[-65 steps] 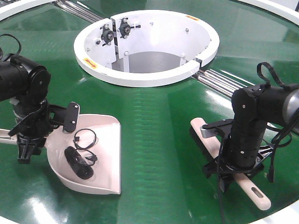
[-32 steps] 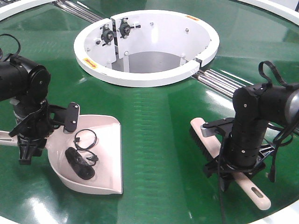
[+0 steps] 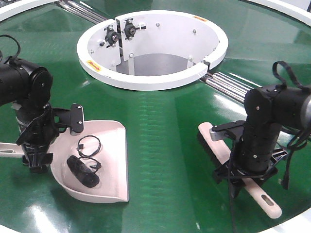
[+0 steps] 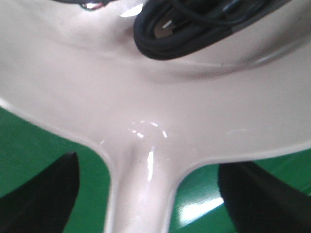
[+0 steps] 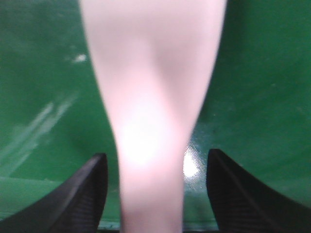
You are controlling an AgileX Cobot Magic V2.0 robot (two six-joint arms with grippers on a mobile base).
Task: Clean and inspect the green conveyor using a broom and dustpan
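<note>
Lower right of the front view: broom [image 3: 212, 137] lies flat on the green conveyor [image 3: 165, 126]. Its slotted handle end is nearest the bottom edge. The bristled head points up and left, toward the frame's centre.

Right tool [image 5: 155, 199] sits over the broom's mid-handle. In the right wrist view the handle runs between the two dark fingers [image 5: 243, 194], with a strip of green showing on either side. Fingers apart, not pressing the handle.

Lower left: dustpan [image 3: 109, 160] rests on the belt, wide mouth facing the right of the frame. Its handle runs off toward the left edge. Inside the scoop are a black cord bundle [image 3: 82, 171] near the back wall and a thin wire loop [image 3: 90, 145] just above it.

Left tool [image 4: 148, 204] is at the joint where handle meets scoop. The left wrist view shows the handle passing between the fingers [image 4: 43, 194], with green belt visible in both gaps. Fingers apart, no contact seen.

Middle of frame: bare glossy belt between the two arms, with glare streaks. Broom and dustpan are well apart.

Upper centre: white ring [image 3: 146, 80] walls the central opening, with small black fittings on its inner wall at upper left.

Silver rollers [image 3: 228, 85] run in a seam from the ring's right side toward the right arm. A second set shows at the top left.
</note>
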